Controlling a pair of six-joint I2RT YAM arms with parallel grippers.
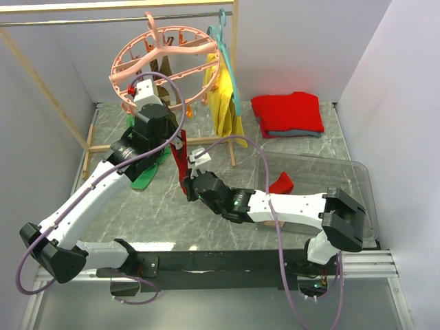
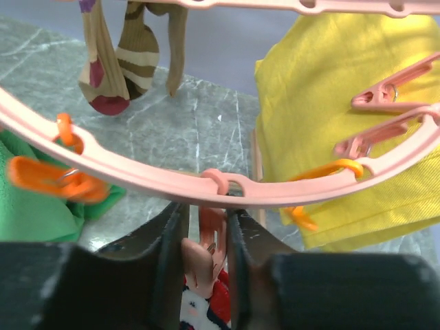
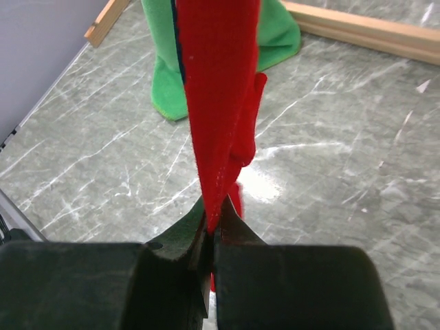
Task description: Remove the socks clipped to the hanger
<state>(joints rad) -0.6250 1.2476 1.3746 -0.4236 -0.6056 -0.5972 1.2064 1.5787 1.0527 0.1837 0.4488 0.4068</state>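
Note:
The salmon-pink hanger (image 1: 165,65) hangs from the rail at the back left; its ring (image 2: 137,180) crosses the left wrist view. My left gripper (image 1: 141,89) reaches up to the ring, its jaws (image 2: 206,214) closed around a pink clip (image 2: 201,258) that holds a red sock with a white pattern (image 2: 218,295). My right gripper (image 1: 190,183) is shut (image 3: 214,223) on the lower end of that red sock (image 3: 216,103), which hangs stretched between clip and gripper (image 1: 180,161). Brown-and-tan striped socks (image 2: 130,55) hang clipped at the far side. Another red sock (image 1: 280,183) lies in the tray.
A clear plastic tray (image 1: 344,180) sits at the right. A yellow cloth (image 1: 223,103) hangs on a teal hanger (image 1: 221,27). A folded red garment (image 1: 287,113) lies at the back right. A green cloth (image 1: 151,172) lies under the left arm. A wooden rack frame (image 1: 234,142) stands behind.

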